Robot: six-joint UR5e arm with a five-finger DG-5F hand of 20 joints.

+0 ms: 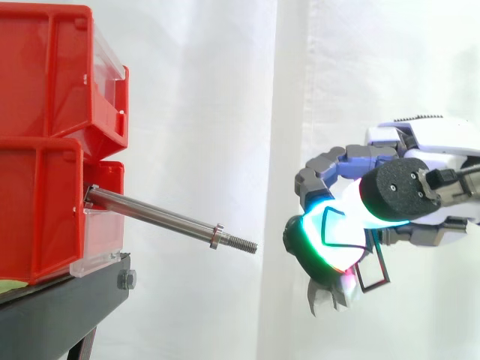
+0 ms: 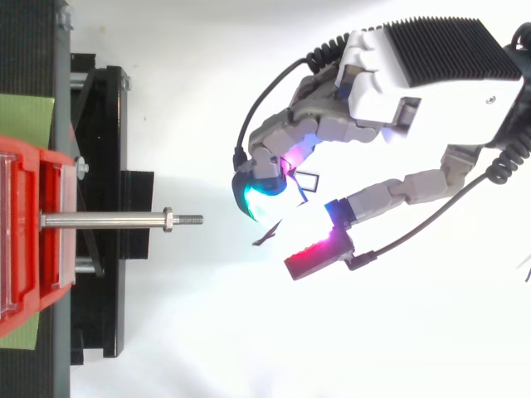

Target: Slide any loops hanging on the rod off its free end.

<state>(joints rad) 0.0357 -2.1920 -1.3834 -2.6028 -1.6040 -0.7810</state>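
Stacked red bins sit on a black stand before a curtain.

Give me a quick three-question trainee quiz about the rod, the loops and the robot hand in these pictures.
1. True or false: a loop hangs on the rod.
2. Where is the robot hand relative to the rod's threaded free end? A) past it, apart; B) touching it; C) gripping it.
3. Short answer: what do the robot hand's curled fingers hold?
Key: 1 false; 2 A; 3 thin black loops.
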